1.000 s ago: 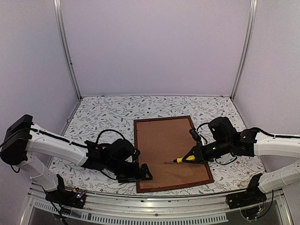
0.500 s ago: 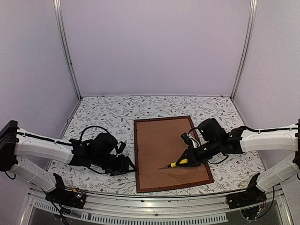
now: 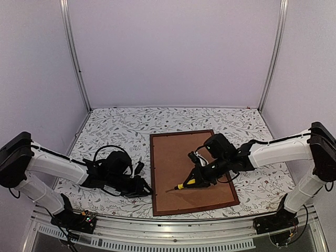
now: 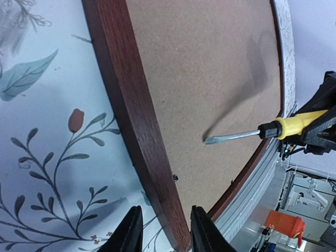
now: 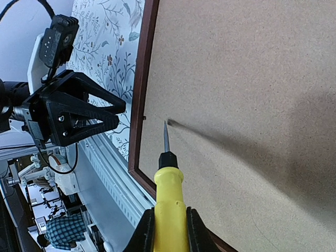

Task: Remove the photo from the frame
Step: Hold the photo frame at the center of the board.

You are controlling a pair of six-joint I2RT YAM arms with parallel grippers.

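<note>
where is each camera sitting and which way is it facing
Top external: above and behind the arm bases, looking down at the table; both arms show, flanking the frame.
Left wrist: on the left wrist, facing the frame's rail; the fingers of the left claw straddle it at the bottom.
Right wrist: on the right wrist, facing down the screwdriver, held in the right claw, onto the backing board.
Shared: both wrist views show the screwdriver tip, the backing board and the frame's rail.

One frame, one screwdriver, seemingly one backing board, two hands.
</note>
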